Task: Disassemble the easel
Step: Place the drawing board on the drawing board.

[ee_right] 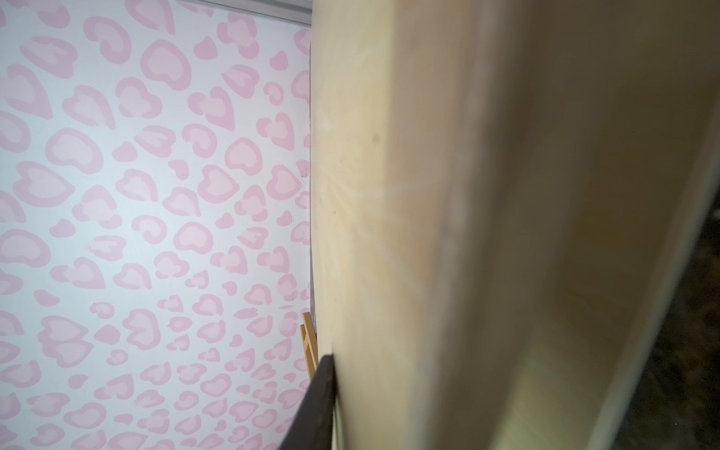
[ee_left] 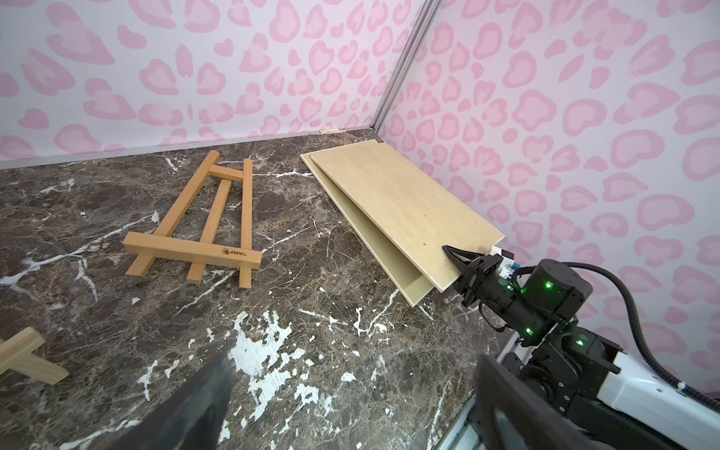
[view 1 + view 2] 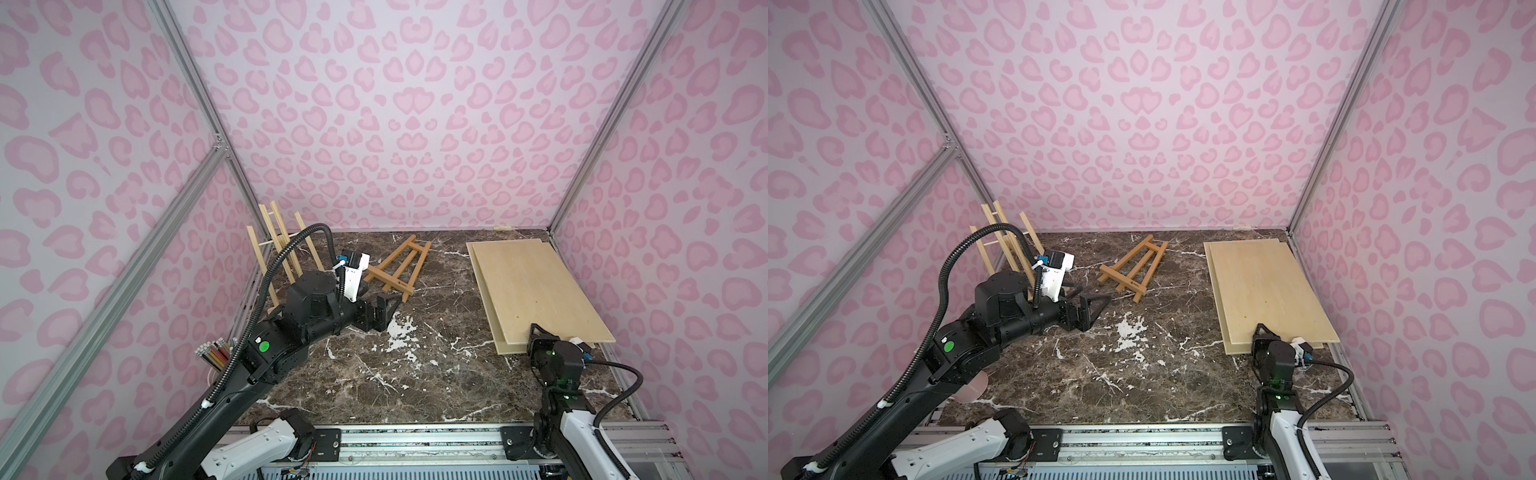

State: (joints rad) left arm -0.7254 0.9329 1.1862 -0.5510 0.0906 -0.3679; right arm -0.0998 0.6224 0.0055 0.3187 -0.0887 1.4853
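Note:
A small brown easel [image 3: 390, 254] [image 3: 1125, 258] [image 2: 187, 249] lies flat on the marble table, towards the back middle. My left gripper [image 3: 388, 313] [image 3: 1096, 313] [image 2: 350, 405] hovers high just in front of it, open, with nothing between its fingers. At the right lie two pale wooden boards, one stacked on the other. My right gripper [image 3: 536, 330] [image 3: 1262, 330] [image 2: 452, 253] is shut on the near edge of the top board [image 3: 536, 282] [image 2: 405, 198] [image 1: 389, 195]. One finger [image 1: 317, 405] presses its face; the other is hidden behind the board.
A second, pale wood easel [image 3: 280, 232] [image 3: 983, 249] leans against the left wall at the back; its foot [image 2: 27, 358] shows in the left wrist view. A cup of pencils [image 3: 216, 353] stands at the near left edge. The lower board [image 3: 509, 349] [image 2: 389, 257] reaches close to the right wall.

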